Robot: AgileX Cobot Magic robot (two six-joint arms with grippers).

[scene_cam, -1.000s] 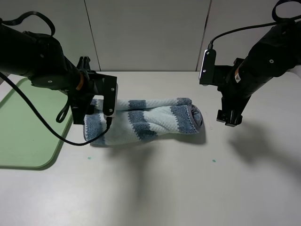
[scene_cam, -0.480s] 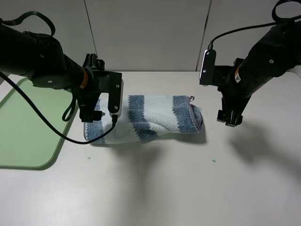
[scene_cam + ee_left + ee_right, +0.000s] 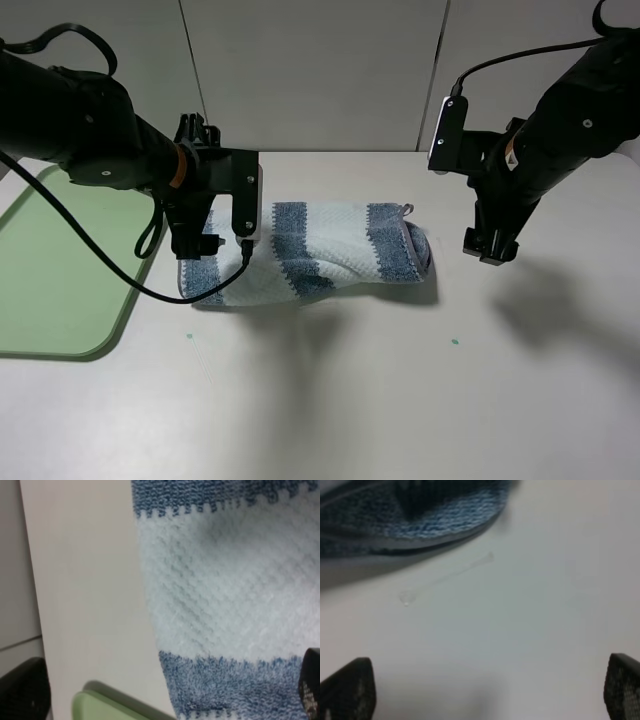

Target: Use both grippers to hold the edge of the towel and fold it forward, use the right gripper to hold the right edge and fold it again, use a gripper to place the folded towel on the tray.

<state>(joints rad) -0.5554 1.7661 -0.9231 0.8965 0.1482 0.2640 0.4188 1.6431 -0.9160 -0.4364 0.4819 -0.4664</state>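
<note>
Jaws spread wide on both sides, gripping nothing: left jaws over end of towel [image 3: 330, 250] nearest tray [image 3: 60, 300], right jaws beside towel's other end

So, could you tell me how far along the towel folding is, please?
Done: the towel lies folded into a band on the table. In hand: nothing, left tool and right tool both open. Remaining: the right-edge fold, then moving it onto the tray.

Left hand [image 3: 197, 243], right hand [image 3: 489, 247]: both agape.
</note>
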